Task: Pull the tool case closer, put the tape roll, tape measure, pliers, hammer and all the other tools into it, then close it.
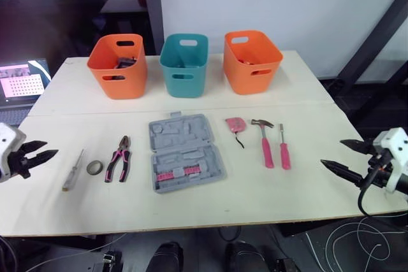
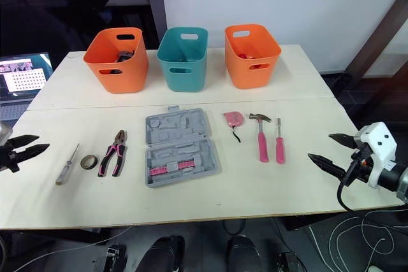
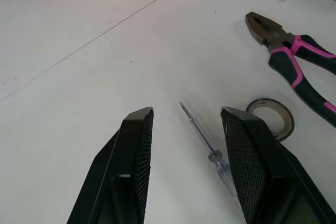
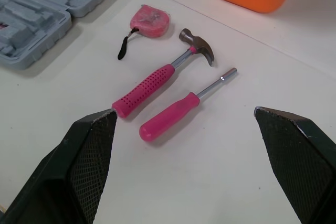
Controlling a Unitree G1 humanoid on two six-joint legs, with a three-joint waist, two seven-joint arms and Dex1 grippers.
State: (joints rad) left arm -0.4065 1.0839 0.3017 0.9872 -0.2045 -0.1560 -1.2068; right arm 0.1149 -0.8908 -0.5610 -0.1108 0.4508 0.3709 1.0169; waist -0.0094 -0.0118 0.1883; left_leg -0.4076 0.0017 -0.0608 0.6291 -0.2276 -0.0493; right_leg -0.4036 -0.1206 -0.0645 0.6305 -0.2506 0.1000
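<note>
An open grey tool case [image 1: 185, 152] lies flat at the table's middle. Left of it are pink-handled pliers [image 1: 119, 158], a small tape roll [image 1: 94, 167] and a clear-handled tester screwdriver [image 1: 72, 171]. Right of the case lie a pink tape measure [image 1: 235, 125], a pink hammer [image 1: 264, 143] and a pink nut driver [image 1: 284, 148]. My left gripper [image 1: 39, 152] hovers open at the table's left edge, pointing toward the screwdriver [image 3: 207, 148]. Open wide, my right gripper [image 1: 343, 157] hangs off the table's right edge, facing the hammer [image 4: 157, 81] and nut driver [image 4: 181, 106].
Three bins stand along the back: an orange one [image 1: 118, 65], a teal one [image 1: 184, 64] and another orange one [image 1: 252, 60]. A laptop [image 1: 22, 84] sits off the table at the far left. Cables [image 1: 357, 240] trail on the floor at the right.
</note>
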